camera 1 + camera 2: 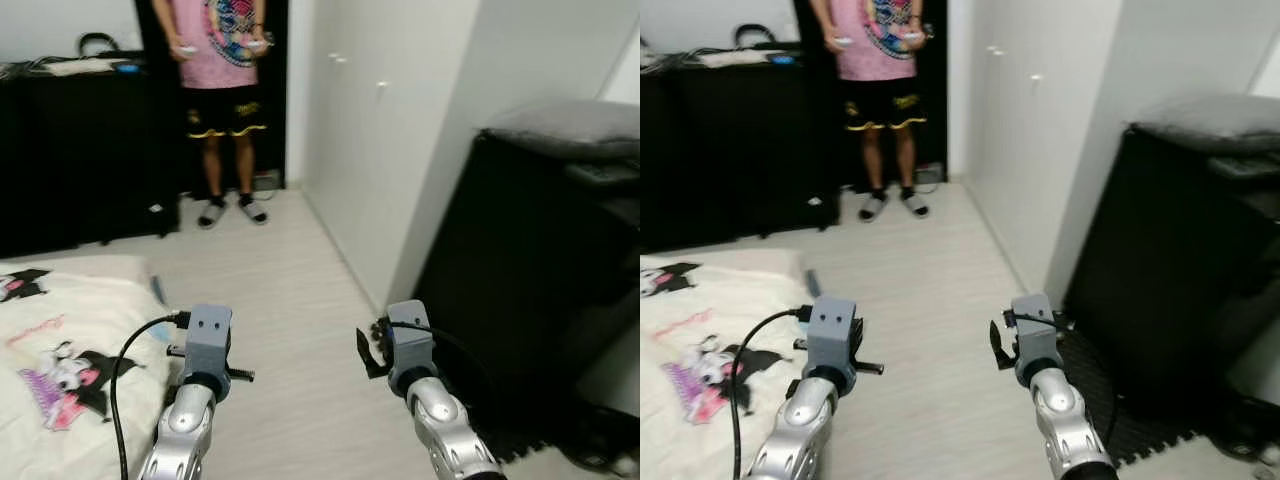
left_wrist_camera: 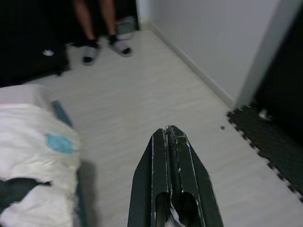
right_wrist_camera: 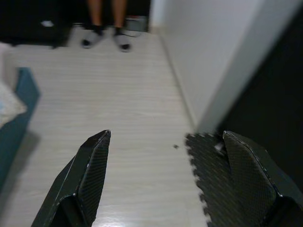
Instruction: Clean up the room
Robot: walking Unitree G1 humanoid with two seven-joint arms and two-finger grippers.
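Left gripper (image 2: 171,135) is clenched empty; right gripper (image 3: 165,161) is spread wide, nothing held. No pickup target is reached yet: bed (image 1: 60,340) lies beside the left gripper, foam mat (image 3: 222,175) under the right. Judged: the floor should be scanned first and the person (image 1: 222,60) ahead kept clear of.

The pale wood-look floor (image 1: 280,300) carries a black foam mat (image 3: 222,179) along the dark cabinet — a person's 2 slippered feet (image 1: 230,210) stand at its far end. The bed (image 1: 60,380) bears a cartoon-print cover.
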